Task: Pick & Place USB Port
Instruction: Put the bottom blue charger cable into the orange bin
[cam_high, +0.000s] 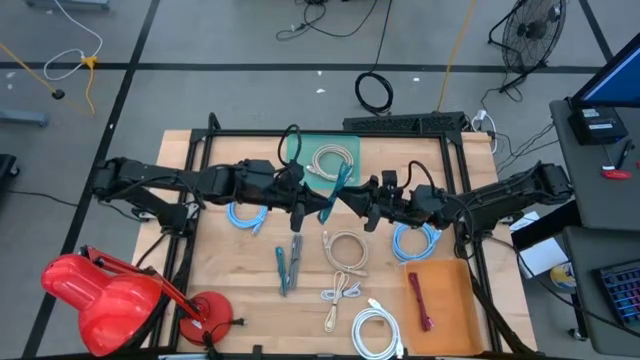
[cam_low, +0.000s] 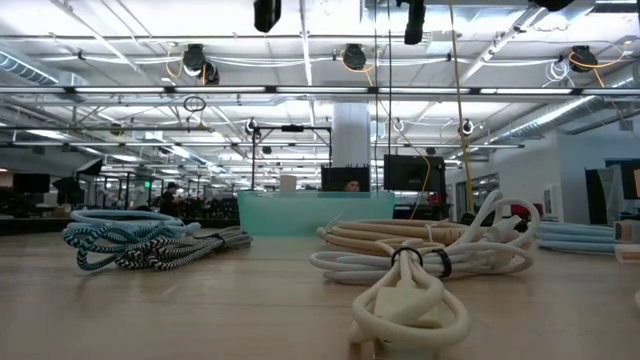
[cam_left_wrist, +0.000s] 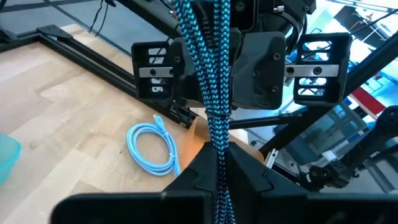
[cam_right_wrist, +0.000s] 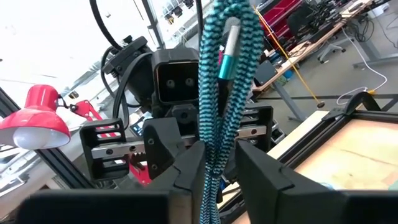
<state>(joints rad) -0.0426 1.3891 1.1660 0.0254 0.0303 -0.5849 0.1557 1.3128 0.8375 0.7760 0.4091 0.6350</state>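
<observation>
A teal-and-black braided cable bundle (cam_high: 335, 195) is lifted above the middle of the table, between the two grippers. My left gripper (cam_high: 308, 200) comes at it from the table's left and my right gripper (cam_high: 362, 205) from the right, and the left is shut on it while the right is still closing. In the left wrist view the cable (cam_left_wrist: 211, 81) runs up from between my own fingers, in front of the facing right gripper. The right wrist view shows the doubled bundle (cam_right_wrist: 217, 93) with a teal metal plug (cam_right_wrist: 227, 50) near its upper end. Only dark parts of the grippers appear at the top edge of the low view. My left gripper pinches the braided bundle (cam_left_wrist: 219, 165) between its two fingers, coming level from the table's left and lying across the strands. The bundle is lifted clear. My right gripper is closing on the same bundle lower section (cam_right_wrist: 212, 165) between its two fingers, level from the table's right and across the strands. The plug end stands above the fingers.
A teal tray (cam_high: 300, 150) at the far middle holds a cream cable (cam_high: 332, 158). Light blue coils (cam_high: 245, 215) (cam_high: 415, 240), cream cables (cam_high: 345, 250), a white cable (cam_high: 375, 330), a dark cable (cam_high: 287, 265) and an orange mat (cam_high: 445, 300) with a red cable (cam_high: 420, 300) lie below. A red lamp (cam_high: 105, 295) stands near left.
</observation>
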